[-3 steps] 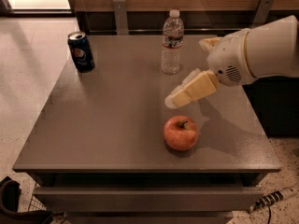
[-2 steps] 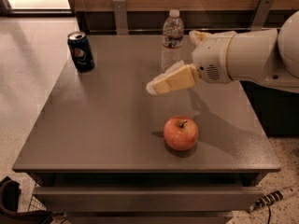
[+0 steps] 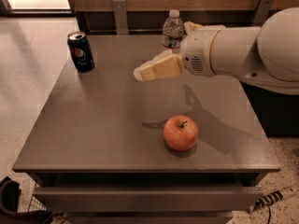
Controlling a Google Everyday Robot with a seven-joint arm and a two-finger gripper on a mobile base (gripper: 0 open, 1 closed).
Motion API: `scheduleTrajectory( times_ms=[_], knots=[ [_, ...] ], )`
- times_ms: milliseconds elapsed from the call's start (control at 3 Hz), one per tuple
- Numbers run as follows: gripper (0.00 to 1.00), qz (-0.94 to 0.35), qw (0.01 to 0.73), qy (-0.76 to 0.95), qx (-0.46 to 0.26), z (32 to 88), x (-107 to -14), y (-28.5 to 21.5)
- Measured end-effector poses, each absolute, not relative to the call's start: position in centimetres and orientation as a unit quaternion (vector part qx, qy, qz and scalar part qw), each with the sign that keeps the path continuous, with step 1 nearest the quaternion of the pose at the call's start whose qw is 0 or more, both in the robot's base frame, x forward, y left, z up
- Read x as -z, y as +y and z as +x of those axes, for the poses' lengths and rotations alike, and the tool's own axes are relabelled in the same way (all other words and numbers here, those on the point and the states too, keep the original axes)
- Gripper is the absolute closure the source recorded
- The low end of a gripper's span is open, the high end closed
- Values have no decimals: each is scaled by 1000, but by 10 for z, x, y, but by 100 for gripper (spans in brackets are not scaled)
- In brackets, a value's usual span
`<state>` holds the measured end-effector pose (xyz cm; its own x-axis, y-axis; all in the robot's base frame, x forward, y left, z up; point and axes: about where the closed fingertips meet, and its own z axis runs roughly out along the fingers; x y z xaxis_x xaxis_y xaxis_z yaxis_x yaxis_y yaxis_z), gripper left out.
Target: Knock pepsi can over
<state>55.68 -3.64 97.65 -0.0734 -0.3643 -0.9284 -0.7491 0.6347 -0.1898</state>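
Observation:
The pepsi can (image 3: 81, 51), dark blue with a silver top and a round logo, stands upright near the far left corner of the grey table (image 3: 103, 125). My gripper (image 3: 140, 73) hangs above the middle of the table, its cream fingers pointing left toward the can. It is well to the right of the can and does not touch it. The white arm comes in from the right edge.
A clear plastic water bottle (image 3: 173, 29) stands at the table's far edge, just behind the gripper's wrist. A red apple (image 3: 180, 132) lies near the front right. Wooden panelling and metal posts run behind the table.
The gripper has moved left and away from the apple, across the table toward the can. The can, bottle and apple have not moved.

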Motion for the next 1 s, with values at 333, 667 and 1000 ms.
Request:
scheduleTrajectory(
  times_ms=[333, 667, 1000],
  knots=[
    [0, -398, 557, 707, -179, 566, -969, -21],
    [0, -408, 554, 701, -186, 590, -951, 7],
    [0, -416, 552, 695, -198, 617, -929, 48]
  ],
)
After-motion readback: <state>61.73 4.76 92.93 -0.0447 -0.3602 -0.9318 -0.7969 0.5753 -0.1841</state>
